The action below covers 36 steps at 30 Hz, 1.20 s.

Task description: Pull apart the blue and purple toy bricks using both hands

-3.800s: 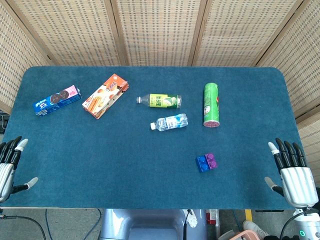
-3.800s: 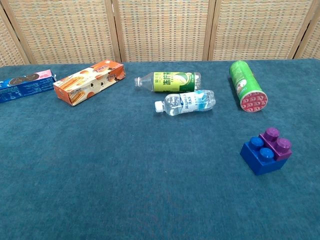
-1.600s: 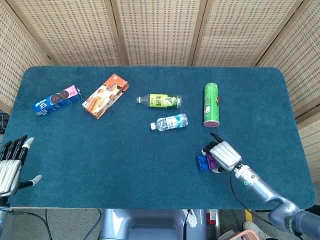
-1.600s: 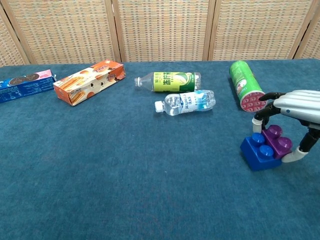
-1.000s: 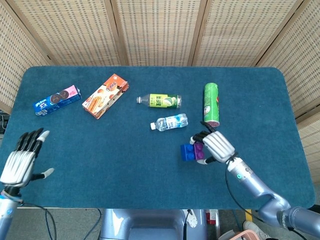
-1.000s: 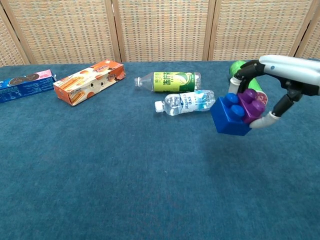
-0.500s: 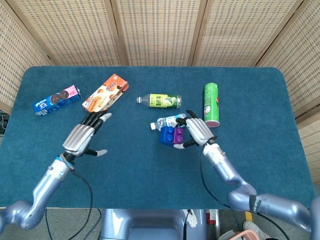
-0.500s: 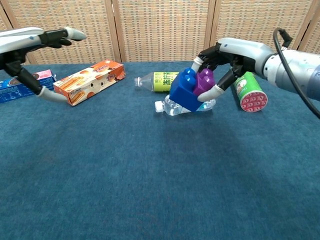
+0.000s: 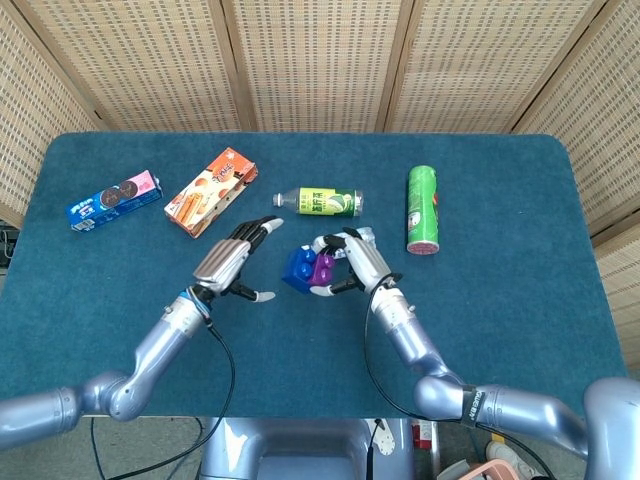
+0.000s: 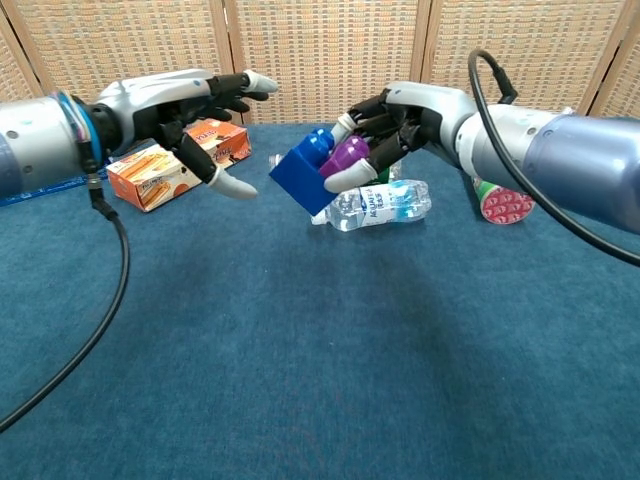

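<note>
The joined bricks hang in the air above the table's middle, the blue brick [image 9: 298, 268] [image 10: 305, 176] to the left and the purple brick [image 9: 322, 268] [image 10: 349, 154] to the right. My right hand [image 9: 356, 258] [image 10: 405, 115] grips them at the purple end, tilted. My left hand [image 9: 228, 263] [image 10: 178, 108] is open with fingers spread, a short way left of the blue brick and not touching it.
On the blue cloth lie a clear water bottle [image 10: 378, 205], a green-labelled bottle [image 9: 320, 201], a green can [image 9: 422, 209] [image 10: 498, 200], an orange snack box [image 9: 209, 190] [image 10: 160, 170] and a blue biscuit pack [image 9: 113, 198].
My right hand has carried the bricks further left and higher. My left hand has swung in from the left and now sits close beside the blue brick.
</note>
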Available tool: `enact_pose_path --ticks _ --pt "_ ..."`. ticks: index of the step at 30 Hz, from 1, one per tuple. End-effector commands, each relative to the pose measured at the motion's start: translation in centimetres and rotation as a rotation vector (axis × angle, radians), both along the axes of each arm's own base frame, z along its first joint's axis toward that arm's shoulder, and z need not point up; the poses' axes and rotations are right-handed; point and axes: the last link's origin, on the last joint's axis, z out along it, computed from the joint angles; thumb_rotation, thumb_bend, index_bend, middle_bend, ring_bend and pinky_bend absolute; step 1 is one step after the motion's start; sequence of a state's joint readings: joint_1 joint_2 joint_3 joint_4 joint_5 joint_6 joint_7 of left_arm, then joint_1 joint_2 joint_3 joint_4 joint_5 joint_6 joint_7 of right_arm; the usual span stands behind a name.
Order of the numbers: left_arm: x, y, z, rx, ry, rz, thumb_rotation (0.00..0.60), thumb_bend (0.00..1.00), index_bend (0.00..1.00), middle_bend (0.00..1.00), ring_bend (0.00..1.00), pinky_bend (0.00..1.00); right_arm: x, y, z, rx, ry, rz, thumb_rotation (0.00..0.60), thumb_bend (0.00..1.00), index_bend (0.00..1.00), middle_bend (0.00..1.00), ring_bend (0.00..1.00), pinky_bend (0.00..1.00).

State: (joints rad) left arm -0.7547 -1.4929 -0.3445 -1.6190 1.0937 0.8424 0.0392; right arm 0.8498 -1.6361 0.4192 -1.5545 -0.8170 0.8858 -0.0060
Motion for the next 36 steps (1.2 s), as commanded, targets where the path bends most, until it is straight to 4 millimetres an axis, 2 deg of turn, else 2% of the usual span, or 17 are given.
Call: enact_pose_path --ticks 1,6,14,19,23,25,36 --pt "0.5 0.4 -0.6 -0.016 -0.001 0.007 0.600 0.00 0.00 0.08 0.00 0.00 0.3 0.1 0.0 0.012 -0.018 -0.005 0.600 0.17 0.57 0.56 0.36 0.01" --pt "1.0 0.6 -1.3 -0.051 -0.014 0.031 0.600 0.00 0.01 0.18 0.00 0.00 0.5 0.2 0.0 0.024 -0.032 -0.004 0.600 0.17 0.57 0.56 0.36 0.01" --pt "1.7 0.7 -2.1 -0.073 -0.066 0.072 0.600 0.00 0.13 0.37 0.06 0.00 0.6 0.7 -0.1 0.049 -0.035 0.007 0.600 0.17 0.57 0.56 0.36 0.01" --pt "2.3 0.7 -2.6 -0.084 -0.085 0.084 0.600 0.00 0.24 0.40 0.09 0.02 0.5 1.0 -0.3 0.064 -0.038 0.007 0.600 0.17 0.57 0.56 0.36 0.01" --pt "2.8 0.5 -3.0 -0.094 -0.097 0.092 0.600 0.00 0.42 0.46 0.14 0.04 0.6 1.1 -0.4 0.073 -0.045 0.005 0.600 0.17 0.57 0.56 0.36 0.01" --pt "2.9 0.5 -3.1 -0.088 -0.102 0.099 0.600 0.01 0.47 0.48 0.16 0.05 0.7 1.1 -0.3 0.080 -0.061 -0.006 0.600 0.17 0.57 0.56 0.36 0.01" --pt "2.1 0.8 -3.0 -0.043 -0.071 0.125 0.600 0.14 0.55 0.53 0.19 0.05 0.3 0.8 0.9 0.076 -0.075 -0.021 0.600 0.17 0.58 0.57 0.36 0.01"
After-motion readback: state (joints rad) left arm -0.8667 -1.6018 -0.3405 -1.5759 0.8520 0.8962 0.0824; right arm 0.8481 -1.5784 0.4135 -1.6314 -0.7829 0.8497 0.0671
